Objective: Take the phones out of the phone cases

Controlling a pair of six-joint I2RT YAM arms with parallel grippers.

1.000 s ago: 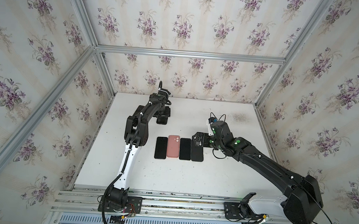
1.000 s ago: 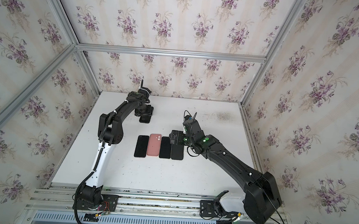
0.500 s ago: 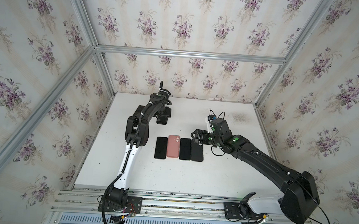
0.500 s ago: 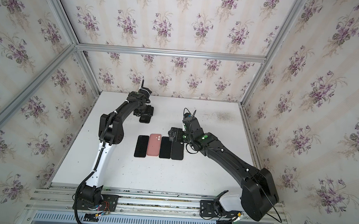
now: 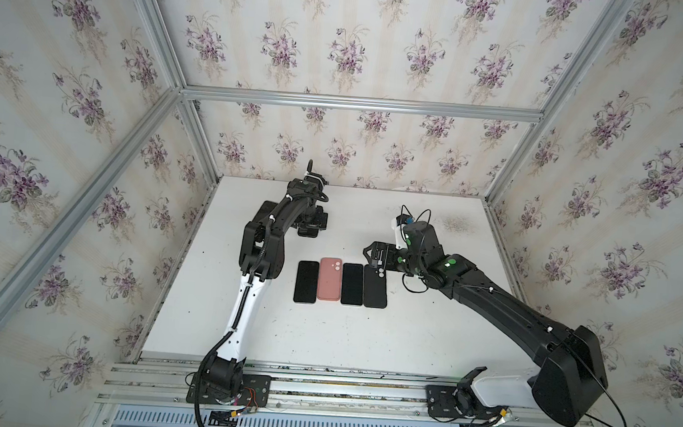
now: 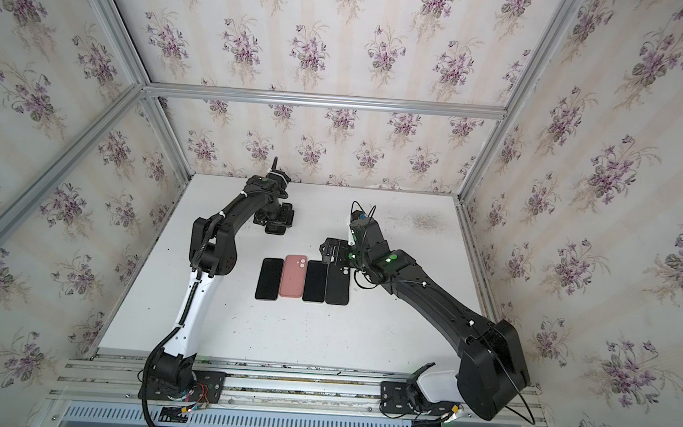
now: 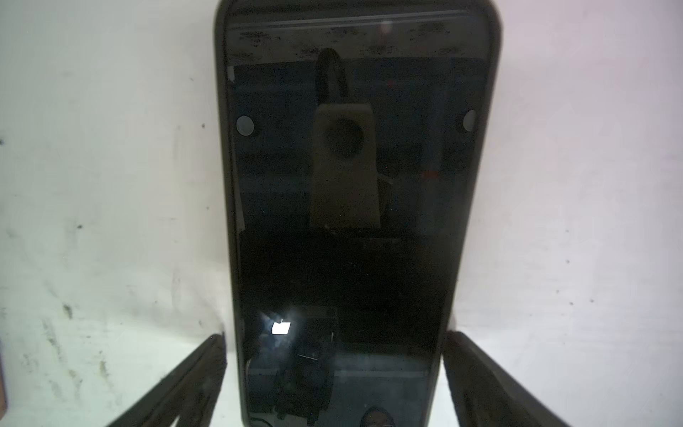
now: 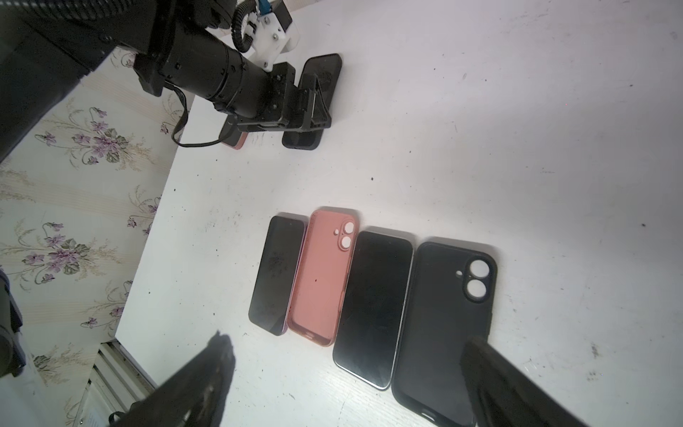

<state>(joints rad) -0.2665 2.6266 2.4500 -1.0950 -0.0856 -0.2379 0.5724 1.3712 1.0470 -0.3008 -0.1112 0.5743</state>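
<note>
A phone (image 7: 343, 207) in a dark phone case (image 7: 493, 74) lies screen up at the back left of the white table (image 5: 321, 338). It also shows in both top views as the phone (image 5: 308, 233) (image 6: 276, 230) and in the right wrist view as the phone (image 8: 321, 72). My left gripper (image 7: 334, 336) (image 5: 309, 225) is open and straddles its near end, fingers (image 7: 199, 369) just clear of the case's sides. My right gripper (image 8: 347, 342) (image 5: 374, 256) (image 6: 328, 252) hangs open above the far end of a row of phones and cases, holding nothing.
Mid-table lies a row: bare black phone (image 5: 306, 281), empty pink case (image 5: 330, 279), bare black phone (image 5: 352, 284), empty black case (image 5: 375, 287). A pink-edged object (image 8: 236, 142) lies partly hidden under the left arm. Papered walls enclose the back and sides.
My right gripper has drifted slightly toward the back left, still open. The left arm has stayed over the cased phone.
</note>
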